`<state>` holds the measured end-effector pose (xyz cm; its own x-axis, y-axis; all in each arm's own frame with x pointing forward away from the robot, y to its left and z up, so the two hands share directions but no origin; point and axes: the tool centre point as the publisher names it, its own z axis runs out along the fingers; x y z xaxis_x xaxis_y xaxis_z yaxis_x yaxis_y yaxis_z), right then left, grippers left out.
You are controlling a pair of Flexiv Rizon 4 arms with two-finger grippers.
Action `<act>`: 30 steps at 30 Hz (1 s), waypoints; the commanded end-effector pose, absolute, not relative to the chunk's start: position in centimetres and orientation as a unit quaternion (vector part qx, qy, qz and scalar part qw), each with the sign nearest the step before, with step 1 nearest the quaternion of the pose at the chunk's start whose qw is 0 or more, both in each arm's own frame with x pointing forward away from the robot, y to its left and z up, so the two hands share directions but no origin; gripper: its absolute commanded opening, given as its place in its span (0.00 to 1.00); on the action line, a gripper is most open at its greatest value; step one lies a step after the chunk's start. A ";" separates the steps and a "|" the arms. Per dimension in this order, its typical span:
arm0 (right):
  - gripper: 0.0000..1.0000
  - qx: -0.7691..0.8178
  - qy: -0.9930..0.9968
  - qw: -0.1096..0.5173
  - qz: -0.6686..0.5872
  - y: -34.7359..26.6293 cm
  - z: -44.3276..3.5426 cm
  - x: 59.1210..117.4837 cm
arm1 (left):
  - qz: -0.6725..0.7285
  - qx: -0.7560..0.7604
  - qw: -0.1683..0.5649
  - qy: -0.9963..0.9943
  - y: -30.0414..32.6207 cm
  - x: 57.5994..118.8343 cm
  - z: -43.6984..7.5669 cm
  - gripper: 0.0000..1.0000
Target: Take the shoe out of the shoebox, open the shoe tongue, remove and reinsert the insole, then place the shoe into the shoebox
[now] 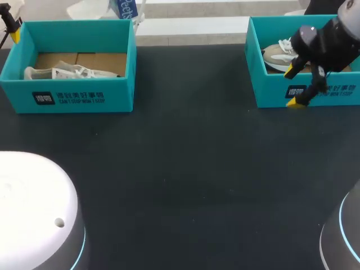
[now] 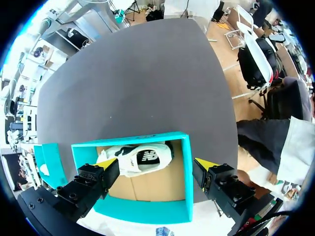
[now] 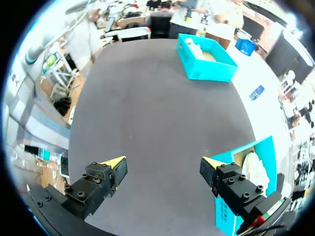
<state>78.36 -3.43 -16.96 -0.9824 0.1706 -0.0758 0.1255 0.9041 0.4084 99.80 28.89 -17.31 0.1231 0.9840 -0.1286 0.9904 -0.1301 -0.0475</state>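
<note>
Since the left shoe [image 1: 73, 72] lies on its side inside the left shoebox [image 1: 79, 101] and the right shoe [image 1: 279, 55] sits in the right shoebox [image 1: 270, 90], I judge the task to be at its very start: nothing is lifted out yet, and the tongue, the insole and the return to the box are all left to do. My left claw [image 2: 155, 163] hangs over the left shoebox with its fingers spread wide and nothing between them but air, the shoe below. My right claw [image 1: 294, 86] is just as wide open and empty, straddling the front wall of the right shoebox, one tip over the box and one over the dark table [image 1: 185, 169]. Much is hard to judge: my right arm covers part of the right shoe, my left claw is cut off at the head view's corner, neither shoe shows its tongue or insole clearly, and I cannot tell how high either claw stands above its box.
</note>
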 end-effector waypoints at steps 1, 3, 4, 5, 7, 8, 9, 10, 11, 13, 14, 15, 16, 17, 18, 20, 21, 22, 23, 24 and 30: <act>1.00 0.162 0.962 0.083 0.204 -4.6 -16.3 80.6 | -0.056 0.749 0.024 0.660 28.5 99.2 -17.2 1.00; 1.00 0.190 0.955 0.102 0.205 -5.2 -15.9 81.9 | -0.056 0.749 0.024 0.660 28.5 99.2 -17.2 1.00; 1.00 0.205 0.952 0.112 0.199 -5.5 -15.7 82.5 | -0.056 0.749 0.024 0.660 28.5 99.2 -17.2 1.00; 1.00 0.211 0.951 0.120 0.193 -5.8 -15.4 83.1 | -0.056 0.749 0.024 0.660 28.5 99.2 -17.2 1.00; 1.00 0.245 0.943 0.130 0.186 -6.4 -15.2 84.1 | -0.056 0.749 0.024 0.660 28.5 99.2 -17.2 1.00; 1.00 0.271 0.935 0.134 0.186 -6.8 -15.3 84.5 | -0.056 0.749 0.024 0.660 28.5 99.2 -17.2 1.00; 1.00 0.305 0.924 0.141 0.183 -7.3 -15.4 84.7 | -0.056 0.749 0.024 0.660 28.5 99.2 -17.2 1.00; 1.00 0.326 0.916 0.146 0.183 -7.6 -15.5 84.7 | -0.056 0.749 0.024 0.660 28.5 99.2 -17.2 1.00; 1.00 0.359 0.895 0.164 0.208 -8.4 -15.8 84.9 | -0.056 0.749 0.024 0.660 28.5 99.2 -17.2 1.00; 1.00 0.359 0.895 0.164 0.208 -8.4 -15.8 84.9 | -0.056 0.749 0.024 0.660 28.5 99.2 -17.2 1.00; 1.00 0.359 0.895 0.164 0.208 -8.4 -15.8 84.9 | -0.056 0.749 0.024 0.660 28.5 99.2 -17.2 1.00; 1.00 0.359 0.895 0.164 0.208 -8.4 -15.8 84.9 | -0.056 0.749 0.024 0.660 28.5 99.2 -17.2 1.00; 1.00 0.359 0.895 0.164 0.208 -8.4 -15.8 84.9 | -0.056 0.749 0.024 0.660 28.5 99.2 -17.2 1.00; 1.00 0.359 0.895 0.164 0.208 -8.4 -15.8 84.9 | -0.056 0.749 0.024 0.660 28.5 99.2 -17.2 1.00; 1.00 0.359 0.895 0.164 0.208 -8.4 -15.8 84.9 | -0.056 0.749 0.024 0.660 28.5 99.2 -17.2 1.00; 1.00 0.359 0.895 0.164 0.208 -8.4 -15.8 84.9 | -0.056 0.749 0.024 0.660 28.5 99.2 -17.2 1.00; 1.00 0.359 0.895 0.164 0.208 -8.4 -15.8 84.9 | -0.056 0.749 0.024 0.660 28.5 99.2 -17.2 1.00; 1.00 0.359 0.895 0.164 0.208 -8.4 -15.8 84.9 | -0.056 0.749 0.024 0.660 28.5 99.2 -17.2 1.00; 1.00 0.359 0.895 0.164 0.208 -8.4 -15.8 84.9 | -0.056 0.749 0.024 0.660 28.5 99.2 -17.2 1.00; 1.00 0.359 0.895 0.164 0.208 -8.4 -15.8 84.9 | -0.056 0.749 0.024 0.660 28.5 99.2 -17.2 1.00; 1.00 0.359 0.895 0.164 0.208 -8.4 -15.8 84.9 | -0.056 0.749 0.024 0.660 28.5 99.2 -17.2 1.00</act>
<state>84.85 -8.39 -15.75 -0.6879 0.7114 -0.1439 0.5748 0.6550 0.4906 99.34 28.55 -17.18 0.1226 0.9854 -0.1178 0.9909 -0.1281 -0.0404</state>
